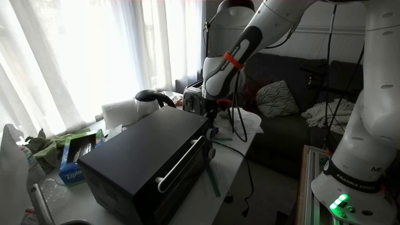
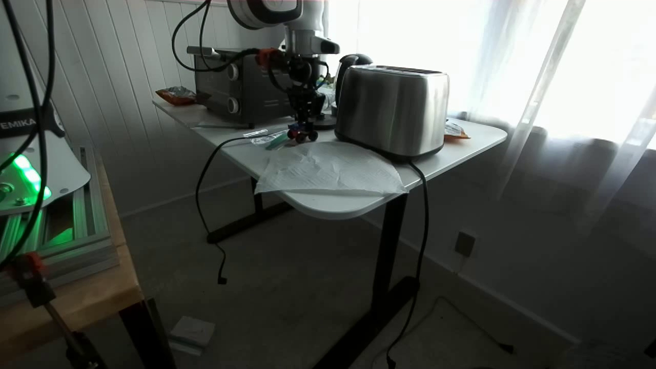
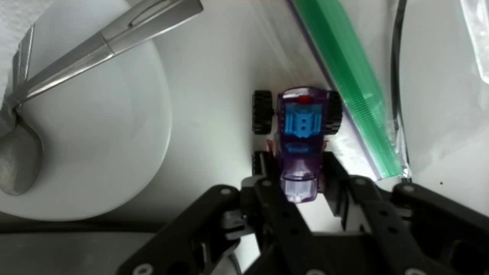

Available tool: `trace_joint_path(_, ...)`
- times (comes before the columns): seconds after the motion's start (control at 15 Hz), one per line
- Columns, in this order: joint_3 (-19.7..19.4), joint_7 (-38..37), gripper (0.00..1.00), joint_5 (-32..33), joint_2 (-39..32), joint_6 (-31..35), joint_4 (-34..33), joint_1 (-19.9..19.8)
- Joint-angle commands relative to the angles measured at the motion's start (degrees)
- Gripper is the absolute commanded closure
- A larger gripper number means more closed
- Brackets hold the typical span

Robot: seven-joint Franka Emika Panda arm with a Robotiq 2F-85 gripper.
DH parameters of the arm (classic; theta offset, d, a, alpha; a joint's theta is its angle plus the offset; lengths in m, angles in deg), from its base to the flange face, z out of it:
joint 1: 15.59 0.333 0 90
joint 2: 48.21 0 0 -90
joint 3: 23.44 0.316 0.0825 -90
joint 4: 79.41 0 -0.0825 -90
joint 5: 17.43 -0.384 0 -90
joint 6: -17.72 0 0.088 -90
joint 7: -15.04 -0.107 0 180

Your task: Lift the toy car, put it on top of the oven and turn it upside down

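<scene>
With 12 o'clock at the top of each view, the gripper [image 3: 300, 158] held the toy car [image 3: 303, 124]: in the wrist view its jaws gripped the body, the fingers [image 3: 338, 181] bearing on the 3 and 9 o'clock sides, in the half toward 6 o'clock. The car was upright, low at the table [image 2: 484, 134], its blue section toward 12 o'clock; whether the wheels touched the surface could not be determined. Relative to the car, the green zip strip [image 3: 355, 95] lay just beside it, running from 12 to 4 o'clock. The black cord [image 3: 395, 76] lay near, at 2 o'clock. The white plate [image 3: 126, 133] lay at 9 o'clock, apart from the car, and carried a spoon [image 3: 21, 164]; a metal utensil handle [image 3: 107, 46] crossed its rim at 10 o'clock. In an exterior view, relative to the gripper, the white paper sheet [image 2: 328, 169] was located at 5 o'clock, the toaster [image 2: 392, 110] at 3 o'clock, and the oven [image 2: 251, 92] at 10 o'clock; the kettle [image 2: 349, 64] stood farther back, between 1 and 2 o'clock. In an exterior view, the blue-and-green box [image 1: 65, 161] was positioned across the oven at 8 o'clock from the gripper. Farthest out, the curtains [image 1: 184, 40] hung at 10 o'clock; the sofa [image 1: 272, 134], bearing a pale cushion [image 1: 276, 98], stood between 2 and 3 o'clock.
</scene>
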Motion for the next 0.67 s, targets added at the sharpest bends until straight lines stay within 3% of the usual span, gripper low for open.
trace_joint_path(0.0,-0.4,-2.8,0.92,3.0,0.6,-1.0,-0.4,0.2)
trace_joint_path(0.33,-2.3,-6.0,0.93,11.9,8.0,-6.6,1.3,2.0)
trace_joint_path(0.6,-0.8,-4.9,0.93,15.6,15.0,-13.9,1.7,1.9)
